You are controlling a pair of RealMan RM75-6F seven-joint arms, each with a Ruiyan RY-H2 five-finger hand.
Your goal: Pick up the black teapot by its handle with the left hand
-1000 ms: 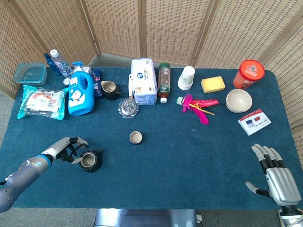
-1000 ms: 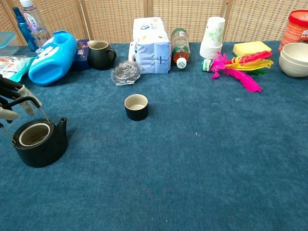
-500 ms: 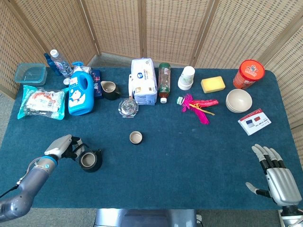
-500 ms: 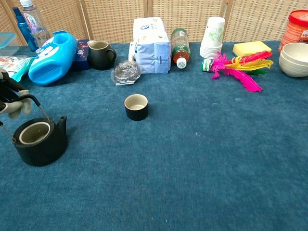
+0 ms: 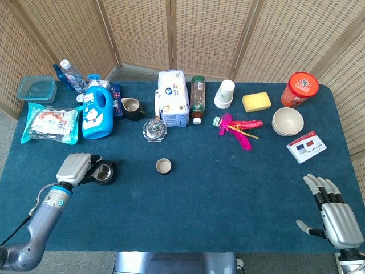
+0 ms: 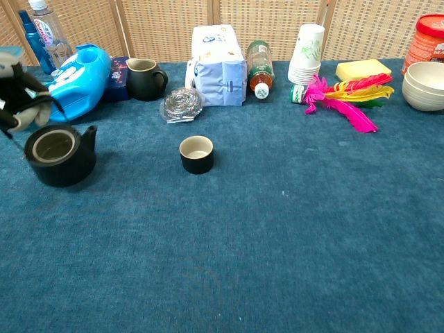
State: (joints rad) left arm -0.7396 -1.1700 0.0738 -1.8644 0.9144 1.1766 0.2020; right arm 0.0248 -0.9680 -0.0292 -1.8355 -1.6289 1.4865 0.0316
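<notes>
The black teapot [image 5: 105, 172] [image 6: 61, 155] hangs above the blue cloth at the left, lidless, with its spout pointing right. My left hand [image 5: 74, 168] [image 6: 21, 91] grips its thin wire handle from above, fingers curled round it. The teapot looks tilted a little in the chest view. My right hand [image 5: 333, 216] hovers above the table's near right corner with fingers spread and nothing in it; the chest view does not show it.
A small black cup [image 5: 163, 166] [image 6: 196, 153] stands right of the teapot. Behind are a blue detergent bottle [image 5: 97, 112], a dark mug [image 6: 143, 78], a foil ball [image 6: 182, 104], a tissue pack [image 5: 172, 97] and a snack bag [image 5: 51, 123].
The left hand closed on the handle and lifted the teapot up and away from the table's near edge. The right hand has stayed still.
</notes>
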